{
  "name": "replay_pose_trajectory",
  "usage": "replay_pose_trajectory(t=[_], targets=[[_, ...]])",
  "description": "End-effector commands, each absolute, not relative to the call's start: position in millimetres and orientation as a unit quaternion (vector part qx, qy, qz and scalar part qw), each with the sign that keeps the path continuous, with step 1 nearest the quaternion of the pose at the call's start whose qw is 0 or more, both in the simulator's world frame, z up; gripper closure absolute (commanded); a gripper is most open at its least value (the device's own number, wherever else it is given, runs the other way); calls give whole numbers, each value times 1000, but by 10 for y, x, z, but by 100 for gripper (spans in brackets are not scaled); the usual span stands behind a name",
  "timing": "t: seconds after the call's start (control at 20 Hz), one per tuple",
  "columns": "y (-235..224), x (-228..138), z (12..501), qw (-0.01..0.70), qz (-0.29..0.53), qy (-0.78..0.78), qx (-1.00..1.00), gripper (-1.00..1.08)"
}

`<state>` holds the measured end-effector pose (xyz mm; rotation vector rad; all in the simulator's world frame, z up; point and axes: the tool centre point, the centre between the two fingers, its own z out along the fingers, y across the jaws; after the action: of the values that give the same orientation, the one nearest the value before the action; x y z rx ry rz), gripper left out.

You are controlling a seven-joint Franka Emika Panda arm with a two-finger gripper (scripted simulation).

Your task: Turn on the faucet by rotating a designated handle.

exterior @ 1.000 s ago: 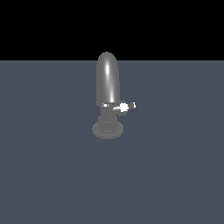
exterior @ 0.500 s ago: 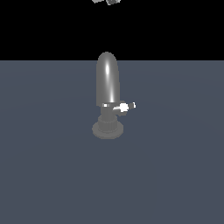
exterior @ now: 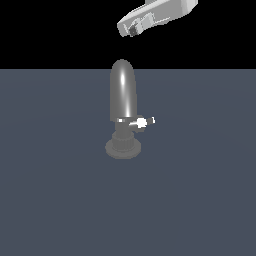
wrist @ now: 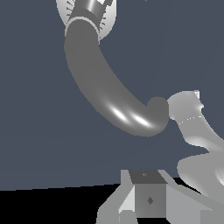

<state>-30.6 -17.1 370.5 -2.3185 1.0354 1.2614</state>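
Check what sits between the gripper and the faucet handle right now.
In the exterior view, the gripper hangs above the faucet; its rounded spout top lies between gripper and handle, otherwise empty space.

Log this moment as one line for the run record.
phase: approach | gripper: above faucet, no contact, holding nothing | handle: untouched, juts to exterior view's right | fingers' state: unclear

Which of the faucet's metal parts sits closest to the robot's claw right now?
The tall rounded spout. Its top rises toward the gripper hovering above, while the small handle juts out lower, near the neck, and the round base sits lowest.
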Motion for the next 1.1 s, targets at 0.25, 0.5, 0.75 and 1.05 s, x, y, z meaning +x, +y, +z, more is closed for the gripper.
replay_pose_trajectory(t=[0.25,0.5,0.75,1.05], targets=[[-315,-54,3289,181,506,419,-732,108],[-408,57,3002,198,544,453,-678,108],[-495,125,2708,214,578,484,-621,108],[-587,152,2337,231,614,519,-547,108]])
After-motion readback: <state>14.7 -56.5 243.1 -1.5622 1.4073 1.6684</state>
